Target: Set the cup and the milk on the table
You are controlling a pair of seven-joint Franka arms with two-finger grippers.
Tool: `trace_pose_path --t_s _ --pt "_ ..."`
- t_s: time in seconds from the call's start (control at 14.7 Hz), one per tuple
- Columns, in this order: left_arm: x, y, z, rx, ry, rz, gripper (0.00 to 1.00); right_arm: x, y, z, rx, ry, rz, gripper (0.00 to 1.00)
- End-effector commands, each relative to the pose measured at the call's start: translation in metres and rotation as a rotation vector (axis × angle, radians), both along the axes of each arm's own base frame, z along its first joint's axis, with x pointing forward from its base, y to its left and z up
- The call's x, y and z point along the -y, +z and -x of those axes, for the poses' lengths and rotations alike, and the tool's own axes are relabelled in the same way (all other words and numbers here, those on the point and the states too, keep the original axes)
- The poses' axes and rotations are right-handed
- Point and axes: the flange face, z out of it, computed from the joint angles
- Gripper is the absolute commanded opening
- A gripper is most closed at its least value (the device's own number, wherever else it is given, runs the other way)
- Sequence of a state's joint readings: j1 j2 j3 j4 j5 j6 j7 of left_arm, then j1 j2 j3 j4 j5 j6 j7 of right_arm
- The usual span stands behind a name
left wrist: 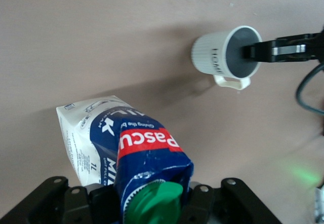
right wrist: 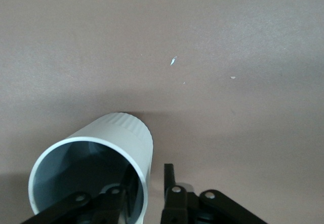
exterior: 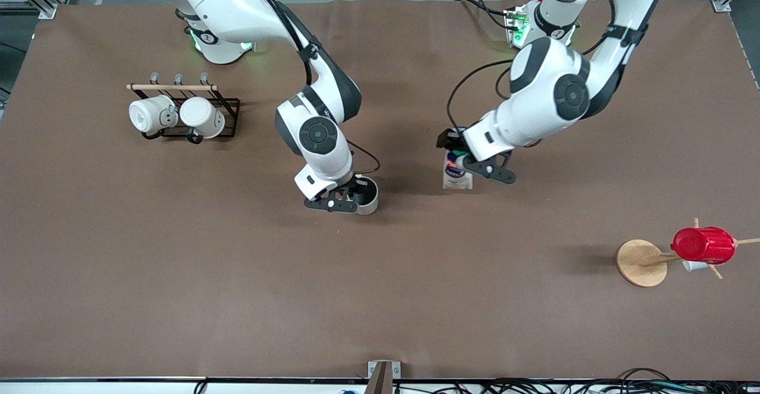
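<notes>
My right end effector is low over the middle of the surface (exterior: 178,299), letting go of its item; my left is still higher up, clamped on its own. My right end effector (exterior: 347,199) is opening around the wall of the cup (exterior: 368,195), one finger inside the rim and one outside; from my right wrist the cup (right wrist: 93,168) stands upright on the brown surface, its ribbed side showing. My left end effector (exterior: 469,165) grips the milk (exterior: 456,175) at its top, fingers closed either side of the green cap (left wrist: 152,203). The milk sits toward my left arm's end from the cup, well apart from it. From my left wrist the cup (left wrist: 223,51) shows dark lettering and a small handle.
</notes>
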State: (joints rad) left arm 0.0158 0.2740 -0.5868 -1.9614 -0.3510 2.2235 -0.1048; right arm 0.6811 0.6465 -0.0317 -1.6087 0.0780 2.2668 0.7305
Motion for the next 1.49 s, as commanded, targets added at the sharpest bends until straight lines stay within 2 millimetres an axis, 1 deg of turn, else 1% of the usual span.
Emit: trace_pose_path --t_s 0.0,0.07,0.14,0.2,0.27,0.34,0.48,0.61,0.75,0.81,0.88,0.95,1.02,1.09,1.15,1.22,1.29,1.43 --pt "0.039 -0.012 -0.014 -0.059 0.02 0.055 0.0 0.005 0.014 -0.005 0.008 -0.024 -0.011 0.81" --pt "0.053 -0.017 -0.015 -0.068 0.02 0.065 0.0 0.009 0.035 -0.01 0.031 -0.024 -0.025 0.92" --pt "0.06 -0.024 -0.021 -0.067 0.027 0.081 0.0 0.023 0.057 -0.017 0.037 -0.038 -0.028 1.0" --pt "0.068 -0.028 -0.025 -0.051 0.038 0.1 0.0 0.042 0.078 -0.027 0.031 -0.061 -0.022 1.0" --pt "0.082 -0.032 -0.022 -0.037 0.04 0.119 0.0 0.065 0.106 -0.037 0.038 -0.083 -0.026 1.0" --pt "0.086 -0.037 -0.024 -0.023 0.059 0.126 0.0 0.091 0.134 -0.047 0.056 -0.098 -0.031 1.0" --pt "0.088 -0.04 -0.026 -0.006 0.07 0.134 0.0 0.159 0.187 -0.066 0.099 -0.117 -0.012 1.0" --pt "0.088 -0.05 -0.032 0.001 0.087 0.147 0.0 0.223 0.231 -0.075 0.134 -0.143 0.009 1.0" --pt "0.088 -0.053 -0.04 0.022 0.094 0.156 0.0 0.279 0.27 -0.076 0.158 -0.206 0.044 1.0" --pt "0.088 -0.056 -0.041 0.028 0.083 0.146 0.0 0.309 0.296 -0.073 0.176 -0.242 0.065 1.0" --pt "0.088 -0.058 -0.041 0.03 0.081 0.142 0.0 0.333 0.314 -0.072 0.179 -0.28 0.073 1.0" --pt "0.087 -0.061 -0.043 0.029 0.077 0.143 0.0 0.354 0.332 -0.072 0.18 -0.314 0.079 1.0" --pt "0.087 -0.066 -0.043 0.024 0.076 0.144 0.0 0.374 0.346 -0.071 0.175 -0.347 0.085 1.0" --pt "0.088 -0.069 -0.043 0.021 0.075 0.144 0.0 0.405 0.355 -0.069 0.147 -0.381 0.089 1.0" --pt "0.087 -0.068 -0.045 0.024 0.077 0.146 0.0 0.42 0.363 -0.066 0.123 -0.355 0.088 1.0" --pt "0.086 -0.069 -0.045 0.025 0.079 0.148 0.0 0.441 0.374 -0.06 0.109 -0.312 0.08 1.0" --pt "0.086 -0.069 -0.045 0.024 0.077 0.147 0.01 0.454 0.384 -0.051 0.093 -0.263 0.067 1.0" --pt "0.086 -0.073 -0.043 0.019 0.074 0.143 0.01 0.486 0.41 -0.03 0.111 -0.243 0.061 1.0"
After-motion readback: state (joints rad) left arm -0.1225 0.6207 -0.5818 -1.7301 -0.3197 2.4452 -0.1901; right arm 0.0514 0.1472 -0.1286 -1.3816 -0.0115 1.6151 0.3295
